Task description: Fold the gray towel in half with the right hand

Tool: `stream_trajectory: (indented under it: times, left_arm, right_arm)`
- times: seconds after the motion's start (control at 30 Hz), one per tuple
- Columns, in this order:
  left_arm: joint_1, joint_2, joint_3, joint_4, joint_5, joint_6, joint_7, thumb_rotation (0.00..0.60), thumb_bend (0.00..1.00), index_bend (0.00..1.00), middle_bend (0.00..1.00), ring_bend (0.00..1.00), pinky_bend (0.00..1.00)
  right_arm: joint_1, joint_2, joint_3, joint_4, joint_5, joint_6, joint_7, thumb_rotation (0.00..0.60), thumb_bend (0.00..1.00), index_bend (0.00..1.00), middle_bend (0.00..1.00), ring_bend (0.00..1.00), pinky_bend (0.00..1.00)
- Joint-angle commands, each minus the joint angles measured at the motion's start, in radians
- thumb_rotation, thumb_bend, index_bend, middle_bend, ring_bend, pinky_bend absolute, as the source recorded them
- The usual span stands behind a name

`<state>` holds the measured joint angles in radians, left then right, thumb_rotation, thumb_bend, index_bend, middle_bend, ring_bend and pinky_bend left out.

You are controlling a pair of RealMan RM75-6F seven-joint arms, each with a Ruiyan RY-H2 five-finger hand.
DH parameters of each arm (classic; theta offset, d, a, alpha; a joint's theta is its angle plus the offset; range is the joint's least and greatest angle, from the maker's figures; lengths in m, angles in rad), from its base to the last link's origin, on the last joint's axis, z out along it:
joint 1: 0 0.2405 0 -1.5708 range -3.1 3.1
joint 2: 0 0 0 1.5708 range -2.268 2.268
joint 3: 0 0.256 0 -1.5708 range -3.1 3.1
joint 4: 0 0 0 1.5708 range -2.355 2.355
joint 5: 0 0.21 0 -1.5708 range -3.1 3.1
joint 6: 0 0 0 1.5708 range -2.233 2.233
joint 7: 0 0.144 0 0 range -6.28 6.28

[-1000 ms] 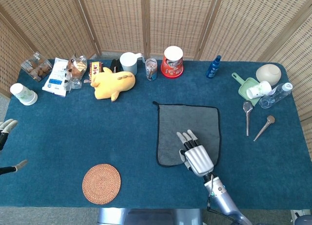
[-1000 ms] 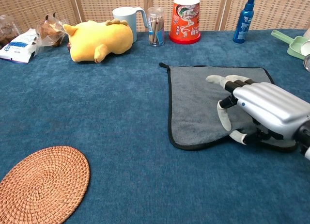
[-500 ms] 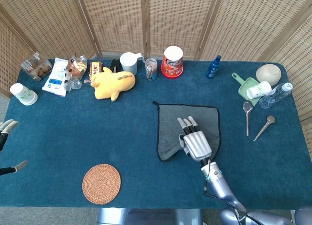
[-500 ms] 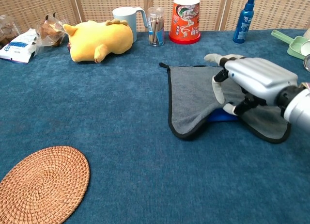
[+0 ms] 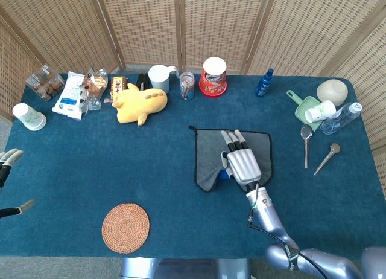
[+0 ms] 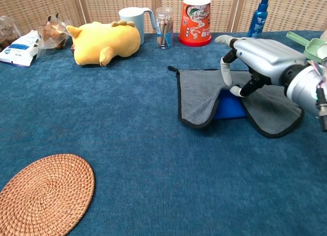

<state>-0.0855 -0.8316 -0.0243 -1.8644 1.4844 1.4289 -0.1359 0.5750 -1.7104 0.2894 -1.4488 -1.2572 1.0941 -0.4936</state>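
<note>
The gray towel [image 5: 212,156] [image 6: 202,95] lies on the blue tabletop [image 5: 120,170] [image 6: 127,144], a little right of center, with its far edge flat and its near edge raised off the cloth surface. The right hand [image 5: 241,164] [image 6: 260,54] has that near edge pinched between thumb and fingers [image 6: 225,72], lifting the middle of it so that the towel drapes down on both sides and a patch of blue shows beneath the lifted part. The other fingers stretch forward over the towel, pointing toward the far side of the tabletop.

Beyond the towel stand a red cup [image 5: 213,76] [image 6: 195,21], a small glass jar [image 5: 187,85] [image 6: 164,27] and a white mug [image 5: 159,77] [image 6: 132,18], with a yellow plush toy [image 5: 139,102] [image 6: 104,42] lying to their left. A blue bottle [image 5: 264,83] [image 6: 256,19] stands to the right of the red cup. Near the front edge, well apart from the towel, lies a round woven coaster [image 5: 125,227] [image 6: 43,195].

The left hand [image 5: 7,164] shows only at the left border of the head view, fingers apart and holding nothing.
</note>
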Motion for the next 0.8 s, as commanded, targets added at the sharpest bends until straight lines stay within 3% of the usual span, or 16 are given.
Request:
stream_trajectory:
  times: [0.03, 0.8]
  left_arm:
    - [-0.001, 0.000, -0.001, 0.000, -0.004, -0.002, -0.002, 0.600, 0.11, 0.00, 0.00, 0.00, 0.00]
    - [-0.010, -0.006, -0.005, -0.012, -0.021, -0.015, 0.027, 0.600, 0.11, 0.00, 0.00, 0.00, 0.00]
  right_arm:
    - [0.029, -0.019, 0.021, 0.028, 0.030, -0.019, -0.014, 0.600, 0.48, 0.65, 0.01, 0.00, 0.03]
    - [0.242, -0.191, 0.099, 0.392, 0.195, -0.107, -0.127, 0.600, 0.50, 0.66, 0.01, 0.00, 0.07]
